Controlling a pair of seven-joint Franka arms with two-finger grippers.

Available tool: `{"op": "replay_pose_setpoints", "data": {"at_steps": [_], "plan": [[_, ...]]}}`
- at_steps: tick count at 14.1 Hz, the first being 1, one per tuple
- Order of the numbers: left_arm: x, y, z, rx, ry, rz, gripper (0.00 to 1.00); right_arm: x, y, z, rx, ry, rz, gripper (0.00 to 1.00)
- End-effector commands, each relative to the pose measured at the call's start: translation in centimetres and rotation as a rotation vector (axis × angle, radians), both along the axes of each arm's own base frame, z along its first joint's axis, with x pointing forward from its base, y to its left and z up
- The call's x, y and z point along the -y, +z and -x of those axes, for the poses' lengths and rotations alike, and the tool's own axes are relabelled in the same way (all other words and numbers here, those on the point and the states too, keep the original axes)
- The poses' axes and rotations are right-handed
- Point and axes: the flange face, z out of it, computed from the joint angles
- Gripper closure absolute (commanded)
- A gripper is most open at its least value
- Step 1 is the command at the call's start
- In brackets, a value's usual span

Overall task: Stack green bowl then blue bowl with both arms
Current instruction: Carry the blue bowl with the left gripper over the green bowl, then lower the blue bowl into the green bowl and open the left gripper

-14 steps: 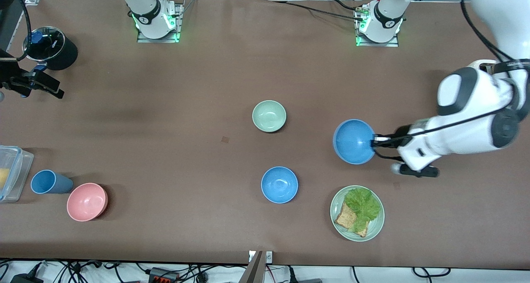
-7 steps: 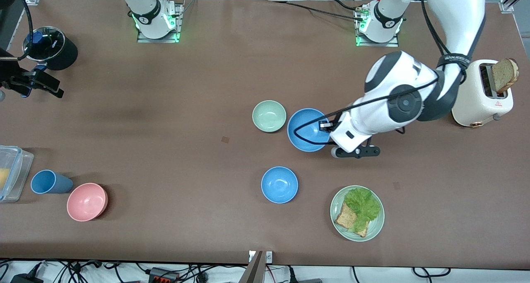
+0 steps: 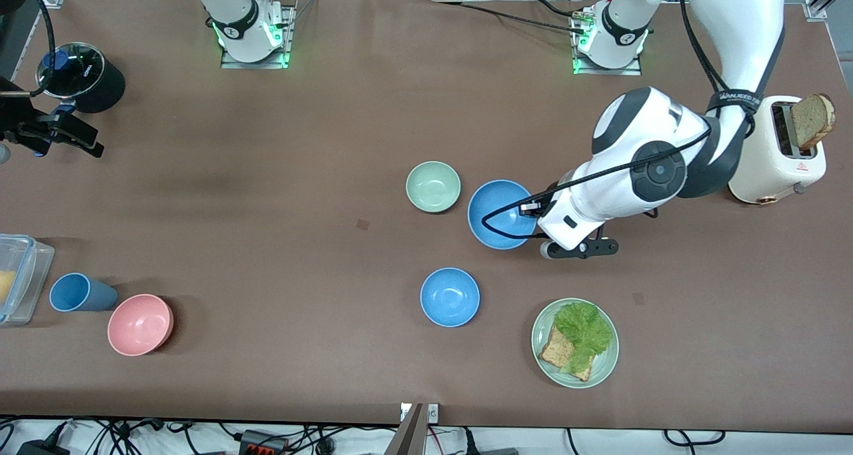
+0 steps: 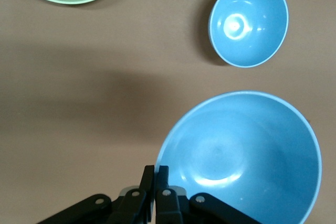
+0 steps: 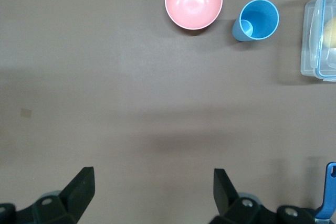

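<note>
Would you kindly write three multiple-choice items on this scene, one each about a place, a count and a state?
1. The held blue bowl hangs beside:
A. the green bowl
B. the pink bowl
C. the toaster

2. How many blue bowls show?
A. one
B. two
C. three

3. The left gripper is:
A. open over bare table
B. shut on a bowl's rim
C. out of view

Key:
1 A, the held bowl is close by the green one.
2 B, one held, the second blue bowl on the table.
3 B, its fingers pinch the rim.

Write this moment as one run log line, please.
left gripper: shut on blue bowl rim, in air beside green bowl | right gripper: open, waiting | stack: not yet done
</note>
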Motion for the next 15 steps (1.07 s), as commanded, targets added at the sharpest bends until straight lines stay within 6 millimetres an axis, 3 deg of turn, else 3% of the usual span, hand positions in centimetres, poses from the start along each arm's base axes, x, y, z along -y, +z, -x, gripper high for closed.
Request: {"op": "replay_pose_setpoints", "data": {"at_steps": [1,3,5,10,13,15], "plan": [[0.4,-0.8,2.7,0.067,0.008,-0.027,1.0,-0.3,0.4,0.9,0.008,0.023,0.016,0.0],[1.8,-3.2,5.7,0.081,0.038,-0.007,1.0,-0.3,0.4,0.9,0.007,0.021,0.016,0.0],[3.3,-4.3,7.1,0.079,0.036,-0.021,1.0,-0.4,0.4,0.9,0.005,0.024,0.016,0.0],[10.3,-8.1,11.4,0.028,0.171,-0.023,1.0,-0.6,0.4,1.3,-0.012,0.024,0.012,0.0],[11.3,-10.5,12.4,0.005,0.238,-0.035,1.0,-0.5,0.5,1.3,-0.008,0.024,0.012,0.0],[13.1,-12.4,13.8,-0.031,0.266,-0.056,1.0,-0.5,0.6,1.3,-0.007,0.024,0.012,0.0]]}}
